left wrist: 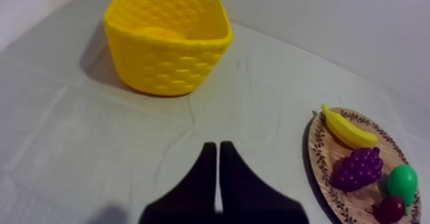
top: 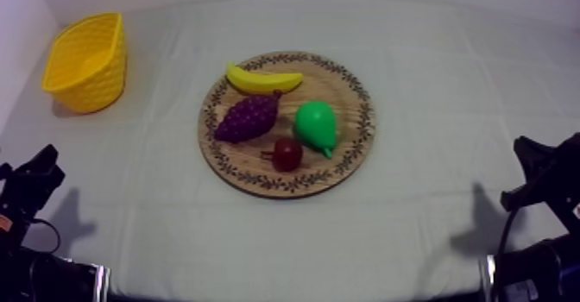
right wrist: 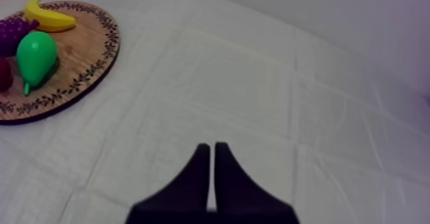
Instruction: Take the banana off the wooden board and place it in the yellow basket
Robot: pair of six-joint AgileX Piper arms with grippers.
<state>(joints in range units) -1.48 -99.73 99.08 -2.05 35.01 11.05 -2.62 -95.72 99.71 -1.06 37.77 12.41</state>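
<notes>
The banana (top: 263,79) lay at the far edge of the wooden board (top: 349,163), just beside the grapes (top: 249,116), with the pear (top: 315,126) and small red fruit (top: 286,154) nearer. The yellow basket (top: 86,64) stood well apart at the bench's (top: 431,81) far left. The left tool (left wrist: 214,144) and right tool (right wrist: 212,146) sat low at their sides, fingers pressed together on nothing.

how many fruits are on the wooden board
4: banana at the board's far rim, bunch of grapes just in front of it, pear right of the grapes, small red fruit nearest the camera. None looks hidden.
</notes>
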